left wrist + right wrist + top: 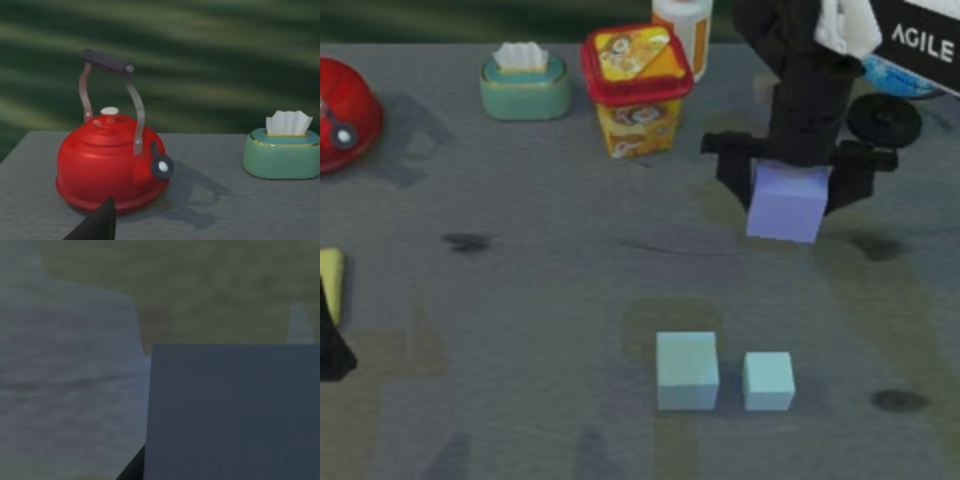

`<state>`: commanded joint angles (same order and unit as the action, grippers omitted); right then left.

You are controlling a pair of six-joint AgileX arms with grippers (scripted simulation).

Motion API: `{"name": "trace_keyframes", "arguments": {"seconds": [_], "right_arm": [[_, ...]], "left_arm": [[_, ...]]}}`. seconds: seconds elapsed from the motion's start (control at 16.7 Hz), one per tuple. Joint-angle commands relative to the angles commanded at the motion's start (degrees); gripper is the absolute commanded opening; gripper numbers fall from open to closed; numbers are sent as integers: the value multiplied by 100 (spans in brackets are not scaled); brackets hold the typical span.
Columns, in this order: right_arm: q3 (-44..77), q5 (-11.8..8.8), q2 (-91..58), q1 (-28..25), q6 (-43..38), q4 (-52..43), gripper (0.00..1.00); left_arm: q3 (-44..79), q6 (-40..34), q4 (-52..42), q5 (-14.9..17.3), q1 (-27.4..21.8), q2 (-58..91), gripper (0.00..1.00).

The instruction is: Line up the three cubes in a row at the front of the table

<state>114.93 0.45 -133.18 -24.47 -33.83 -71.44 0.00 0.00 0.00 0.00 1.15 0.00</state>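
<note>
Presently the right gripper (790,185) is clamping the lavender-blue cube (787,202) at two o'clock, risking bumping the light blue cube (686,371) and pale teal cube (768,381) at five o'clock if lowered carelessly.

The large cube (788,203) sits behind and right of the medium cube (686,370), seemingly lifted; the small cube (768,380) lies just right of the medium cube.

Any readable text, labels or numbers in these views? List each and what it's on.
"AGILE", white letters cut off by the frame edge, on the right arm's dark housing.
Yellow red-lidded tub: printed graphics on lid and side, too blurred to read.
White container behind it: orange label, unreadable.
Nothing else carries text.
</note>
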Motion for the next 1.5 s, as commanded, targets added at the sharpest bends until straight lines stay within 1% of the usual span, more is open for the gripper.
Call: {"name": "trace_keyframes", "arguments": {"seconds": [0.12, 0.18, 0.3, 0.42, 0.72, 0.84, 0.9, 1.02, 1.26, 1.5], "right_arm": [[-3, -2, -23, 16, -22, 11, 0], [37, -3, -41, -57, -82, -11, 0], [182, -3, -98, -383, -328, -98, 0], [376, -3, -173, -898, -703, -227, 0], [877, -6, -360, -2536, -1788, -601, 0], [1023, -3, -376, -2976, -2113, -688, 0], [1071, 0, -376, -3105, -2220, -713, 0], [1100, 3, -372, -3187, -2290, -727, 0], [1065, -5, -361, -3173, -2290, -694, 0], [543, -1, -442, -3169, -2298, -78, 0]], "left_arm": [[0, 0, 0, 0, 0, 0, 100], [0, 0, 0, 0, 0, 0, 100], [0, 0, 0, 0, 0, 0, 100], [0, 0, 0, 0, 0, 0, 100], [0, 0, 0, 0, 0, 0, 100], [0, 0, 0, 0, 0, 0, 100], [0, 0, 0, 0, 0, 0, 100], [0, 0, 0, 0, 0, 0, 100], [0, 0, 0, 0, 0, 0, 100], [0, 0, 0, 0, 0, 0, 100]]}}
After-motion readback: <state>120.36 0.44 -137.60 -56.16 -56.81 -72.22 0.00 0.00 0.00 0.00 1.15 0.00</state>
